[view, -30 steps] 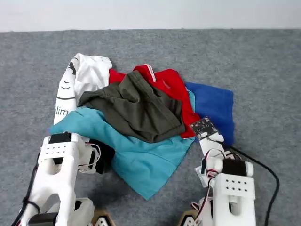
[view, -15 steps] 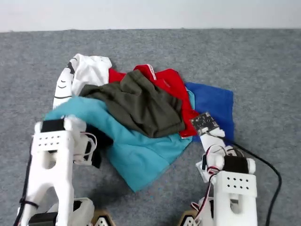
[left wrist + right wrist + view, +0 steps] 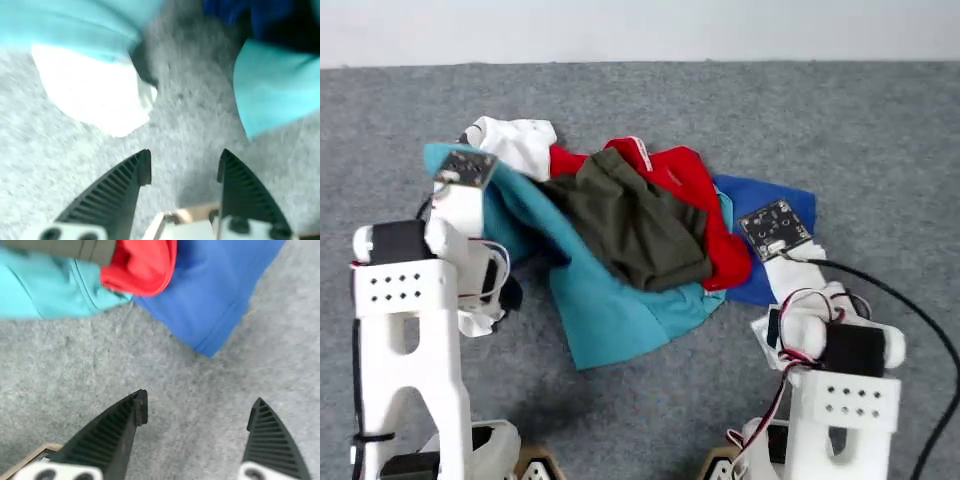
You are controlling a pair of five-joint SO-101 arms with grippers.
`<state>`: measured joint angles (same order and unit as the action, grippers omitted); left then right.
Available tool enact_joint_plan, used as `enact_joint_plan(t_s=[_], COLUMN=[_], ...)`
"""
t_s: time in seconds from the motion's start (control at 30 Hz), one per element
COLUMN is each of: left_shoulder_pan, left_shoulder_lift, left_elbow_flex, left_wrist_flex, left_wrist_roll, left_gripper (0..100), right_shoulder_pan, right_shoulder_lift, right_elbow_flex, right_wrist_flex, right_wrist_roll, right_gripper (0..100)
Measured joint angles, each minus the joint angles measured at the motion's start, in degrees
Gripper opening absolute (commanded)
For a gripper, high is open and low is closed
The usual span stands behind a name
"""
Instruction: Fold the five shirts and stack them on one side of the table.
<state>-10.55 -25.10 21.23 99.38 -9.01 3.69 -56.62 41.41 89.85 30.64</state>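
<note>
Shirts (image 3: 630, 230): 5 pcs, unfolded, heaped at frame ctr on grey worktop (image 3: 880, 130). Fabric judged light, limp, likely to drag neighbours. Rec. pinch teal shirt (image 3: 610, 315) at free hem corner, lower ctr. Left tool (image 3: 185, 155) part open, right tool (image 3: 201, 397) wide open, both empty.

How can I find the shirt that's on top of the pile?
Look at the middle of the grey table, where the shirts are heaped. The dark olive shirt lies crumpled on top, over the teal shirt and against the red shirt. It is the only dull, dark one among bright colours.
</note>
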Motion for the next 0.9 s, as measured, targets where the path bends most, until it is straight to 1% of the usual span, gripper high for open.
enact_joint_plan(t_s=[0.3,0.5,0.57,0.63,0.77,0.83,0.9], left_shoulder_pan=[0.0,0.0,0.0,0.0,-1.8,-3.0,-3.6], left_shoulder_lift=[0.0,0.0,0.0,0.0,-1.8,-2.5,-2.5], left_elbow_flex=[-10.1,-11.7,-12.0,-14.3,-21.3,-23.1,-23.7], left_wrist_flex=[0.0,0.0,0.0,0.0,0.0,0.0,0.0], left_wrist_roll=[0.0,0.0,0.0,0.3,5.5,8.2,9.2], left_gripper=[23,23,23,23,23,23,23], right_shoulder_pan=[0.0,2.5,2.4,2.9,4.7,6.7,8.2], right_shoulder_lift=[0.0,-0.1,-0.1,0.0,2.1,5.8,10.5], right_elbow_flex=[-14.4,-20.6,-21.5,-23.3,-29.2,-31.5,-32.9], right_wrist_flex=[3.7,3.7,3.2,1.6,0.8,2.3,4.8], right_wrist_roll=[0.0,-0.1,-1.3,-4.1,-8.4,-9.1,-9.5], right_gripper=[32.9,32.9,32.9,32.9,32.9,32.9,32.9])
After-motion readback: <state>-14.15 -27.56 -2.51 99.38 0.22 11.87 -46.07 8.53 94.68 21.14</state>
